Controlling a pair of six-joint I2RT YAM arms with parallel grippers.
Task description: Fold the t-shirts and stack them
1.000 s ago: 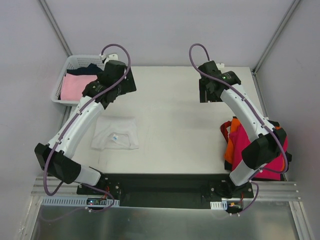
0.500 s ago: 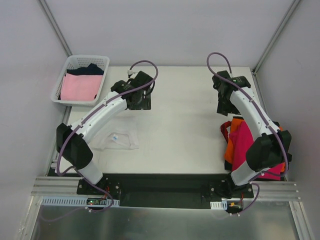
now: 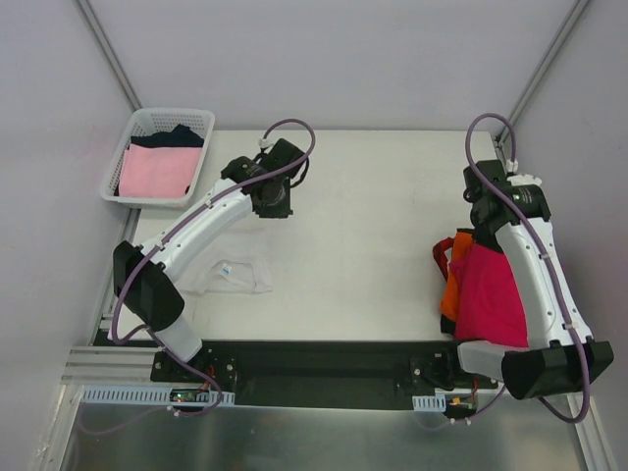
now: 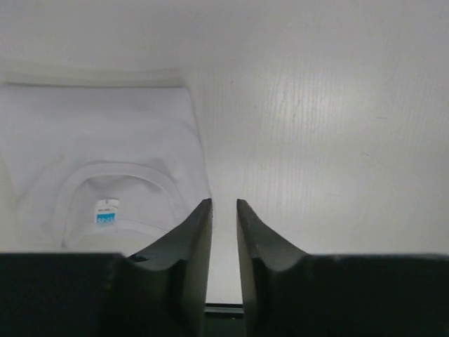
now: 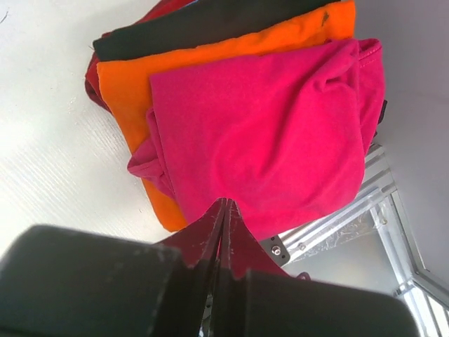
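Over the last second both arms have swung away from where they were. The left gripper [image 3: 274,199] has left the white lattice basket [image 3: 114,177] at the table's [image 3: 373,226] far left corner and now hangs over the left half of the table, beyond the white t-shirt [image 3: 231,272]. The right gripper [image 3: 486,213] has moved from the far middle to the right edge, above the stack of shirts there.

The top view hides both sets of jaws, and only the wrist cameras show them. The left wrist view shows the left gripper's fingers a narrow slit apart with bare table between them and nothing held. The white t-shirt lies folded just to one side, with its collar label showing. The right wrist view shows the right gripper's fingers pressed together and empty, poised over the magenta-red t-shirt [image 5: 273,140].

That view also separates the layers: magenta-red on top, the orange t-shirt [image 5: 130,84] under it, then the black t-shirt [image 5: 210,28].

Only the top view shows the basket's contents, the pale pink t-shirt [image 3: 155,172] and the navy t-shirt [image 3: 177,135].
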